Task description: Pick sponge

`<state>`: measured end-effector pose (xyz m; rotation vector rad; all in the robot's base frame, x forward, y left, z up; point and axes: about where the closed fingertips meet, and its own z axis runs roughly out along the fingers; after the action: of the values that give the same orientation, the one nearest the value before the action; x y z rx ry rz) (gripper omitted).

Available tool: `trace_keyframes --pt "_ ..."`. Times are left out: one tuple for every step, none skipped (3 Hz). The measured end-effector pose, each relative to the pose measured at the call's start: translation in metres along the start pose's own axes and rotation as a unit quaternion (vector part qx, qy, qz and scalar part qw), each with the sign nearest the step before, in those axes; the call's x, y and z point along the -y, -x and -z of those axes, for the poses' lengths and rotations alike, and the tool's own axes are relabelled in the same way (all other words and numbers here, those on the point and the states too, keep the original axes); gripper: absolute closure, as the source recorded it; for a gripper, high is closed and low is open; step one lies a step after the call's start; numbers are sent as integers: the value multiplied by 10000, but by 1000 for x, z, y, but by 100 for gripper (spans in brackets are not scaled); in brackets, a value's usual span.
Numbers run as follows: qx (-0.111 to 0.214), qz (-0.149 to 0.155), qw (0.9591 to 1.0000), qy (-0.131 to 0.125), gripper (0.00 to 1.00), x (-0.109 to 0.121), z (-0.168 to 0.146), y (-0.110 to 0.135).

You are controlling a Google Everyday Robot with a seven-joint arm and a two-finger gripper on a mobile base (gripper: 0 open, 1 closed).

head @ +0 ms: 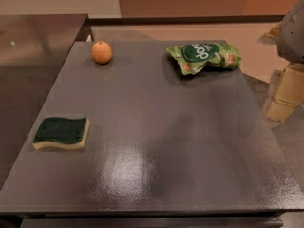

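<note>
Grey arm shell [294,30]; pale-yellow, blocky pincer [284,98] (at right edge).

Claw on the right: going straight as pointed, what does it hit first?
The claw points down beside the right edge of the grey table; probably that edge or the floor first, depth unclear. The sponge lies far left.

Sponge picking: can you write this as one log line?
sponge: flat on table, front left, untouched | gripper: beyond table's right edge, far from sponge | others: orange back left, snack bag back right
</note>
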<state>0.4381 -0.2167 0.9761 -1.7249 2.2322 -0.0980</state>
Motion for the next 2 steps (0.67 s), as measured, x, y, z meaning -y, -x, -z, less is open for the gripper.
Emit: trace_keyframes --pt "1 0 10000 -1 0 0 0 0" --pt "140 69 9999 52 0 -3 -3 11"
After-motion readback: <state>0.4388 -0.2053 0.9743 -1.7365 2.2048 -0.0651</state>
